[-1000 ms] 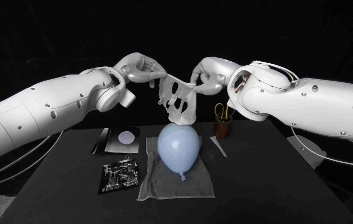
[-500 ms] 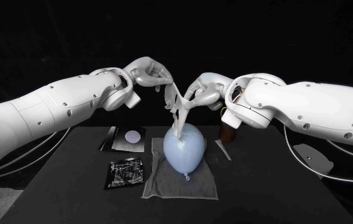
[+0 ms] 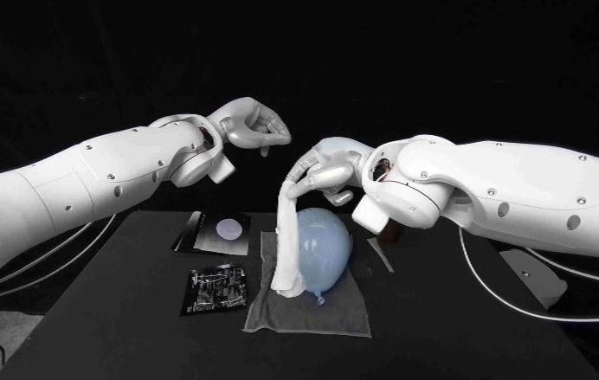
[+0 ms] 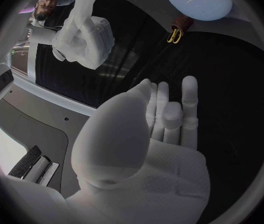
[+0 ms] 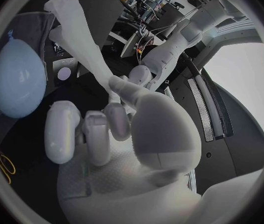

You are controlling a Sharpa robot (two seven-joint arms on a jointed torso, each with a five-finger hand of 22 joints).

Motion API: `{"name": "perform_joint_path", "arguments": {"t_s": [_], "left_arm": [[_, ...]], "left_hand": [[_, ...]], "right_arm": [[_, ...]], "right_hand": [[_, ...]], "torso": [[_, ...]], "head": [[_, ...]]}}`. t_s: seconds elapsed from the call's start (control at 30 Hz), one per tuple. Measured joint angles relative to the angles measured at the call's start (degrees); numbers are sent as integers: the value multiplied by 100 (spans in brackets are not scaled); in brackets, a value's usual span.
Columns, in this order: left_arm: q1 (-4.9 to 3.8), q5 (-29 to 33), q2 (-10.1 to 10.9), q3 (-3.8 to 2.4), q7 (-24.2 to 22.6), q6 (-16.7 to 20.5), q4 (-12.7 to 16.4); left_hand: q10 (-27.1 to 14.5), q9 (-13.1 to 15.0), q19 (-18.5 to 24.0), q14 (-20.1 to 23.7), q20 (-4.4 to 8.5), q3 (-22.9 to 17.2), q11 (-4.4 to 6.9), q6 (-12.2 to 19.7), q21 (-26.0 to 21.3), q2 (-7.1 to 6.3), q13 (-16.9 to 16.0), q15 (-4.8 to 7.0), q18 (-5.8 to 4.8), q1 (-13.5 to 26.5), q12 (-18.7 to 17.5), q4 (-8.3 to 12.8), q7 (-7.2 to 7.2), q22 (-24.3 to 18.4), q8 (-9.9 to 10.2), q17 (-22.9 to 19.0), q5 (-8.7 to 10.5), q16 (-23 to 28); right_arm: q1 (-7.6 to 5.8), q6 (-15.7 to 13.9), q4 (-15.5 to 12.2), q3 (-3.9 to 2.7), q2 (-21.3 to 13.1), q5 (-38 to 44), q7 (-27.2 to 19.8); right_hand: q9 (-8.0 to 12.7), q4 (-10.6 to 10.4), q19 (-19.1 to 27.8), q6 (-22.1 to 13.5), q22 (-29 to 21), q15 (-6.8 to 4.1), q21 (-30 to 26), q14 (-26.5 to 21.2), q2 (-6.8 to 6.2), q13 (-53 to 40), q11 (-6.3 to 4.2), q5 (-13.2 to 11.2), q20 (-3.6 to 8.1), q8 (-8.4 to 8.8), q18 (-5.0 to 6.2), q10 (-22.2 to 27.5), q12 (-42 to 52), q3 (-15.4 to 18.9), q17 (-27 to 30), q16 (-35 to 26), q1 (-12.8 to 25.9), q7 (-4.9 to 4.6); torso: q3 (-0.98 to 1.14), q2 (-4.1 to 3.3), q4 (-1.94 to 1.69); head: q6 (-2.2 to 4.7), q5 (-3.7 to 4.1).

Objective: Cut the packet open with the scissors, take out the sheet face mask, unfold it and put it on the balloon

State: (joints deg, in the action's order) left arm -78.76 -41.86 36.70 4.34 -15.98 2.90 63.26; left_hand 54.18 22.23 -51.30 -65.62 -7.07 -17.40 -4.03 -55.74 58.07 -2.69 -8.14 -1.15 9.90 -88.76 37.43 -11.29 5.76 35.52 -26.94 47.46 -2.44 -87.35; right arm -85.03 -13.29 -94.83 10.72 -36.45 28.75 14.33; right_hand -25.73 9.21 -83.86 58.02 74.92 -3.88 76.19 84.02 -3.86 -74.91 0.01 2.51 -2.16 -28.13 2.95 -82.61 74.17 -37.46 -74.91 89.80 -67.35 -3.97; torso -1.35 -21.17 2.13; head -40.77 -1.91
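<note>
Strong overhead light blanches the sheet face mask (image 3: 286, 241); the counter (image 3: 474, 311) lies dim, the backdrop (image 3: 299, 25) black. Wrist pictures bulge at their rims, the left robot hand (image 4: 144, 149) soft close up.

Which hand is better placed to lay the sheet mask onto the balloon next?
Probably the right. The right hand holds the top of the sheet mask, which hangs down along the balloon. The left hand holds nothing and is raised apart from the mask.

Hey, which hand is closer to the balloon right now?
Right. The right hand hangs just above the balloon, pinching the sheet mask; the left hand is off to the side, holding nothing.
</note>
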Motion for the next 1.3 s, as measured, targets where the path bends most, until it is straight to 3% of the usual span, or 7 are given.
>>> {"name": "perform_joint_path", "arguments": {"t_s": [0.37,0.47,0.6,0.7,0.87,1.03,1.3], "left_arm": [[36,-87,136,71,-30,-68,57],[83,-76,160,83,-30,-100,79],[211,40,216,99,-11,-202,83],[315,202,233,107,0,-276,38],[452,530,298,115,6,-352,-4],[535,873,421,117,11,-416,54],[592,1207,572,122,22,-462,214]], "left_hand": [[0,-1,0,0,0,0,0,9,0,0,1,0,-5,0,-14,-1,8,0,0,-34,4,1],[-39,-2,21,318,-12,-37,-36,47,0,0,12,-25,-9,0,-103,-38,44,8,9,-547,8,83],[-326,-163,410,1588,-115,-136,-235,410,-329,-43,174,-206,-15,-55,-490,-137,286,-137,405,-2069,-23,779],[-399,-273,607,1927,-214,-168,-298,581,-617,-168,300,-306,-15,-105,-761,-167,375,-298,646,-2336,-23,1237],[-269,-339,495,1687,-278,-254,-377,613,-666,-231,424,-303,-17,-125,-1059,-128,387,-361,826,-2417,-23,1320],[-69,-359,224,1112,-220,-286,-316,548,-640,-322,445,-255,-19,-34,-1376,-160,324,-372,922,-2407,-23,1115],[32,-359,140,1001,-184,-269,-314,507,-641,-405,445,-224,-23,50,-1531,-208,325,-402,968,-2420,-23,1109]], "right_arm": [[97,-27,111,21,220,-580,-178],[105,-35,152,22,239,-656,-197],[117,-38,207,26,250,-756,-218],[118,-33,264,26,257,-805,-229],[120,29,363,24,223,-801,-231],[99,487,454,12,101,-569,-203],[-64,1715,379,-33,-145,630,-130]], "right_hand": [[-7,-7,10,-10,-1,1,-2,-1,17,-4,0,0,-9,12,0,0,-22,7,-4,0,-17,8],[-9,-7,10,-11,1,1,-2,-1,31,-4,0,0,-9,8,0,0,-22,7,-4,-2,-31,8],[-9,-7,10,-13,2,1,-26,-1,31,-4,0,0,-10,-21,0,0,-22,7,-4,-4,-31,7],[-10,-7,10,-15,3,1,-26,-1,31,-4,0,0,-10,-23,0,0,-22,7,-4,-5,-31,8],[-15,-22,10,-24,3,9,-26,-9,30,-3,0,0,-10,-24,0,0,-22,-8,-2,-9,-30,15],[-19,-22,11,-45,3,10,-26,-10,62,-1,0,-9,-11,-23,0,0,-22,-8,1,-4,-62,1],[-24,-22,8,-60,-1,10,-20,-10,53,0,0,-11,-8,-22,0,0,-22,-8,0,0,-99,2]], "torso": [[-2,7,-4],[1,-1,-1],[6,-8,2],[7,-12,3],[7,-15,7],[10,-19,4],[15,-14,12]], "head": [[-58,-5],[-54,-10],[-47,-21],[-52,-23],[-63,-14],[-74,-18],[-87,-35]]}}
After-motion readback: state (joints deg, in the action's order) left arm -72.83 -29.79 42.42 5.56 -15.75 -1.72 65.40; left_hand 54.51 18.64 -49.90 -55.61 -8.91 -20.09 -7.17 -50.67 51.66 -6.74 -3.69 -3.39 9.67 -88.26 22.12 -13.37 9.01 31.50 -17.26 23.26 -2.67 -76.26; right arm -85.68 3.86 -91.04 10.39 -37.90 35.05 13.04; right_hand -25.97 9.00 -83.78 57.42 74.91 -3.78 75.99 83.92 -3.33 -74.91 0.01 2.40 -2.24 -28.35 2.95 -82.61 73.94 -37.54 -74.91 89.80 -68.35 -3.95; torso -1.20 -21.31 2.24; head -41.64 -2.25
